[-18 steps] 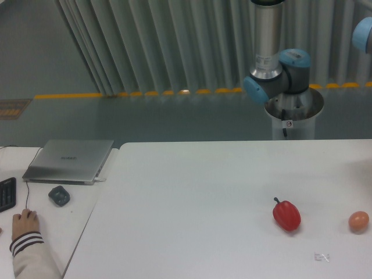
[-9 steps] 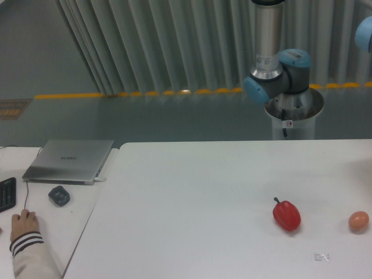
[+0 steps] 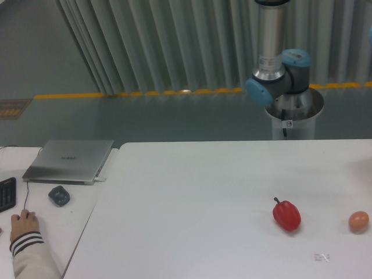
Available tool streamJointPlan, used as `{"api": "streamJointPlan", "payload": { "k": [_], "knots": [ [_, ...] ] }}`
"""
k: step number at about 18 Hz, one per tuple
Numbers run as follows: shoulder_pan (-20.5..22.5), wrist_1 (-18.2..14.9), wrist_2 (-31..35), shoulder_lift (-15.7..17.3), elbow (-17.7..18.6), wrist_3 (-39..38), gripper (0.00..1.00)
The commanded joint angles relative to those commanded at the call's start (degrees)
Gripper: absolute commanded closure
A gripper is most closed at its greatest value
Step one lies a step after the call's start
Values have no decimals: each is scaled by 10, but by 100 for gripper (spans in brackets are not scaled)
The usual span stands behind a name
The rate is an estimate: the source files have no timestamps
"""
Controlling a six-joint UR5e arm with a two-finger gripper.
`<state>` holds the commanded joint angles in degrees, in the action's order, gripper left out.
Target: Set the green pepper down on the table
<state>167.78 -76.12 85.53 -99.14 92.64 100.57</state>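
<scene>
Right now the one camera looks down at a big white worktop (image 3: pixel 192 197). On it, over to the right, lies a red pepper (image 3: pixel 287 215) with a dark stem that points up and to the left. Near the right edge sits a small orange-brown egg (image 3: pixel 358 221), well apart from the red pepper. A tiny pale mark (image 3: pixel 321 256) shows on the top, in front of the red pepper.

Behind the worktop stands the robot arm (image 3: pixel 278 75). Its grey tube goes straight up and out of the top of the picture, and its blue joints sit above a round grey base (image 3: pixel 294 116). The end effector is out of the picture, so I cannot tell if it is released or clenched. The green pepper cannot be seen anywhere in this view.

At the left is a smaller white desk (image 3: pixel 70 218). A closed silver laptop (image 3: pixel 70 160) lies on it, with a dark mouse (image 3: pixel 58 195) just in front. A person's hand (image 3: pixel 24 222) in a striped cuff rests near a black keyboard (image 3: pixel 6 193). Far back there are grey curtains (image 3: pixel 157 40) and a yellow floor line (image 3: pixel 145 93).
</scene>
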Motion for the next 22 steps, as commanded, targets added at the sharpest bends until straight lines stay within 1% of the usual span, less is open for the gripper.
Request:
{"api": "streamJointPlan", "payload": {
  "k": [2, 3, 5, 8, 9, 11, 13, 15, 18, 19, 22],
  "knots": [
    [-2, 23, -19, -22, -18, -91, 0],
    [-3, 42, -19, -37, -29, -126, 0],
    [-5, 76, -19, -61, -44, -161, 0],
    [-5, 88, -20, -85, -61, -208, 0],
    [-5, 98, -20, -97, -69, -229, 0],
    [-11, 132, -22, -117, -71, -288, 0],
    [-16, 155, -23, -132, -72, -338, 0],
    [-16, 160, -24, -142, -76, -371, 0],
    [-13, 164, -53, -151, -84, -420, 0],
    [-12, 170, -55, -153, -84, -431, 0],
    [-12, 172, -55, -159, -84, -450, 0]
  ]
}}
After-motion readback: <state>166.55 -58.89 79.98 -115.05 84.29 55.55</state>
